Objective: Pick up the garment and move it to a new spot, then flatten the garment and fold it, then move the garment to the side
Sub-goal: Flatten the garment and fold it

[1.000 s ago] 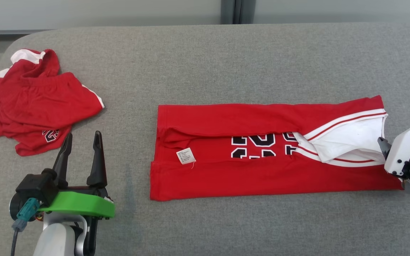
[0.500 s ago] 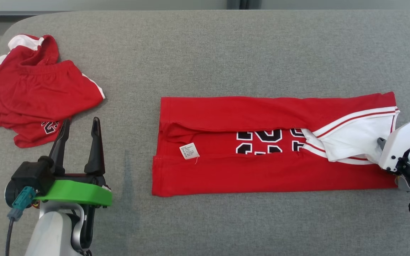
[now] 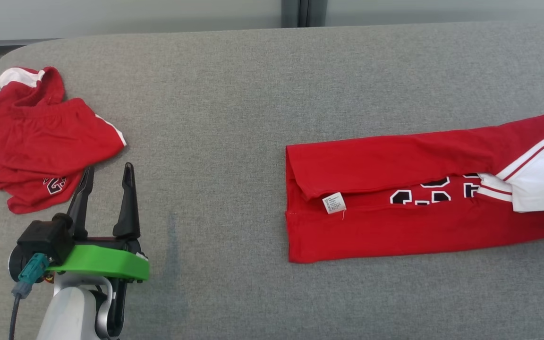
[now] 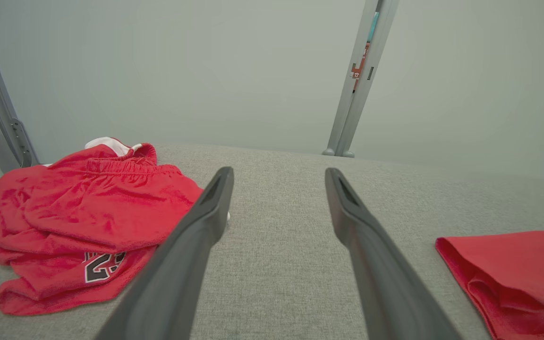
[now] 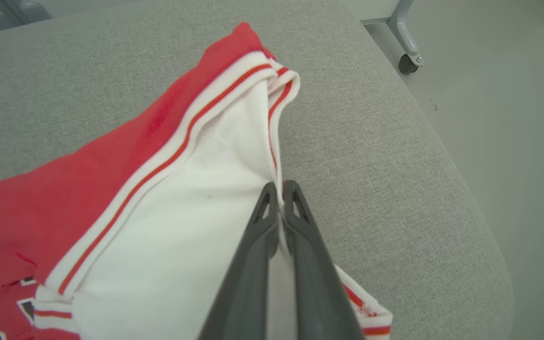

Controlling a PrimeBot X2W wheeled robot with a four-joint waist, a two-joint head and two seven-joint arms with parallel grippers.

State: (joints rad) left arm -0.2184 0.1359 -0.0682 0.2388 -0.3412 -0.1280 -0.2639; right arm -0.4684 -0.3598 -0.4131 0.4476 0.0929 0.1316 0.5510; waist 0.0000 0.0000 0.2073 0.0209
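Red jersey (image 3: 418,226), folded lengthwise into a long strip, its left part lying on the right part of the grey tabletop (image 3: 234,104), its right end held up off it by the right tool and running past the head view's edge; white label (image 3: 334,203) near its left end, black-and-white numerals showing in the gap along its middle; right tool (image 5: 280,185) with fingers pressed together on the white, red-striped edge at the strip's right end, near the tabletop's rounded corner; left tool (image 3: 109,166) with fingers spread wide, holding nothing, over the tabletop at lower left; crumpled red shorts (image 3: 40,141) just beside its fingertips, well apart from the jersey.
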